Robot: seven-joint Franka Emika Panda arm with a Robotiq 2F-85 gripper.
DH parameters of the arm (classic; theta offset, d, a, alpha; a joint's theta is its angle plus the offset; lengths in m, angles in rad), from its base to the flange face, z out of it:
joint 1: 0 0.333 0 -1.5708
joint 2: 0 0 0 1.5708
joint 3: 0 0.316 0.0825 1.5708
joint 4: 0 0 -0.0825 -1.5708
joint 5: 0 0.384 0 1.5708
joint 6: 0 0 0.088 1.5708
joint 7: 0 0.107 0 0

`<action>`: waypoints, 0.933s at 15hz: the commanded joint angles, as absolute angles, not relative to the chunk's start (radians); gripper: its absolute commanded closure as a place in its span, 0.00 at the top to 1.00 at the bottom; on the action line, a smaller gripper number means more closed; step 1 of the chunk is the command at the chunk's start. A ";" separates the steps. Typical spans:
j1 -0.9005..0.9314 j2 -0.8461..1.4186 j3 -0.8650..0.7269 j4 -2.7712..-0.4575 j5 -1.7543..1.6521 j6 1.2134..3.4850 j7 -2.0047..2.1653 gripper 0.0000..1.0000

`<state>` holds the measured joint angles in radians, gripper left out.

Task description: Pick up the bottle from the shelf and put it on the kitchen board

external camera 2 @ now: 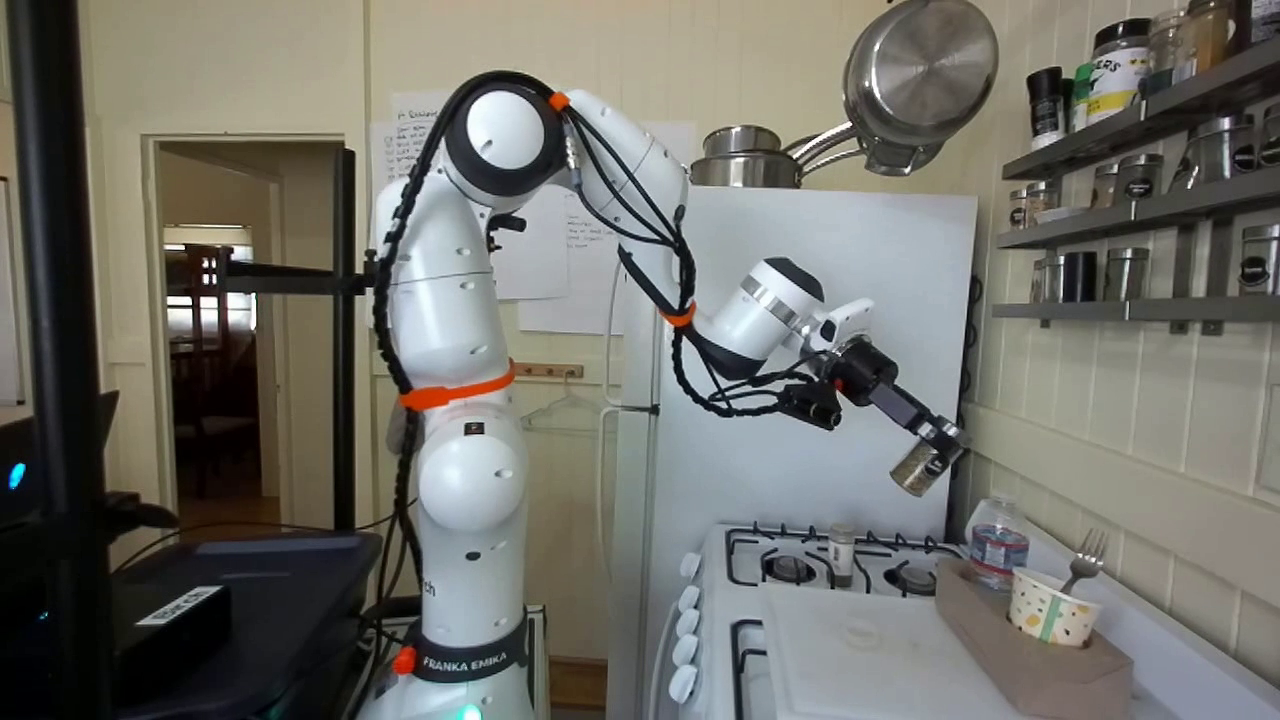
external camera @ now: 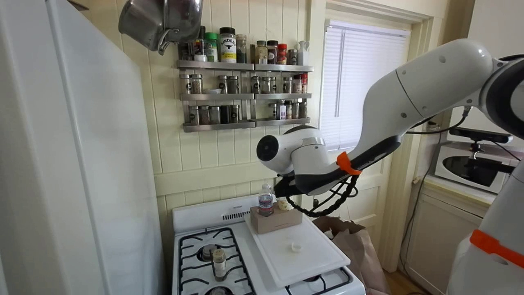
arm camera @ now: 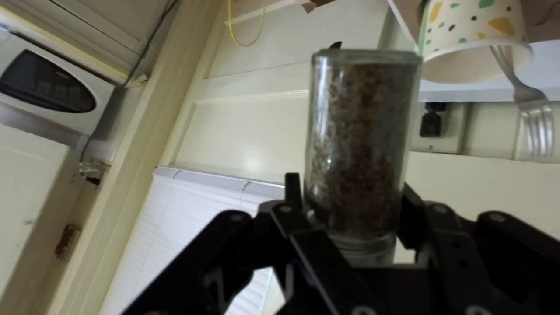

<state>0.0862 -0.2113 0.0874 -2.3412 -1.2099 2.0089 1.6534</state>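
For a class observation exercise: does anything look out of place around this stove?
Yes. A small shaker stands between two burners, an odd spot, and perhaps risky if they were lit. The white board also lies over a burner grate, an unusual resting place.

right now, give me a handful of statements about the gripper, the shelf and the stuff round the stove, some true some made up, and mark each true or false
The gripper holds a glass jar, not yet set on the kitchen board. True.
The glass jar is empty. False: brownish contents show through its side in the wrist view.
A fork stands tines up in the patterned cup. True.
The plastic bottle lies on its side on the kitchen board. False: the plastic bottle stands upright on the cardboard box.
All three tiers of the shelf bear spice jars. True.
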 commanded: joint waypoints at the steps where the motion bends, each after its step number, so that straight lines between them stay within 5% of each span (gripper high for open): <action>1: 0.101 -0.039 0.154 -2.274 -1.228 1.780 1.823 0.25; 5: 0.164 0.152 0.200 -2.204 -1.271 1.586 1.969 0.25; 7: 0.170 0.175 0.198 -2.195 -1.253 1.666 1.903 0.25; 8: 0.171 0.137 0.194 -2.231 -1.250 1.645 1.922 0.50; 10: 0.179 0.178 0.196 -2.206 -1.250 1.648 1.920 0.50; 11: 0.182 0.177 0.195 -2.205 -1.263 1.638 1.939 0.25; 14: 0.203 0.190 0.206 -2.215 -1.357 1.663 2.118 0.25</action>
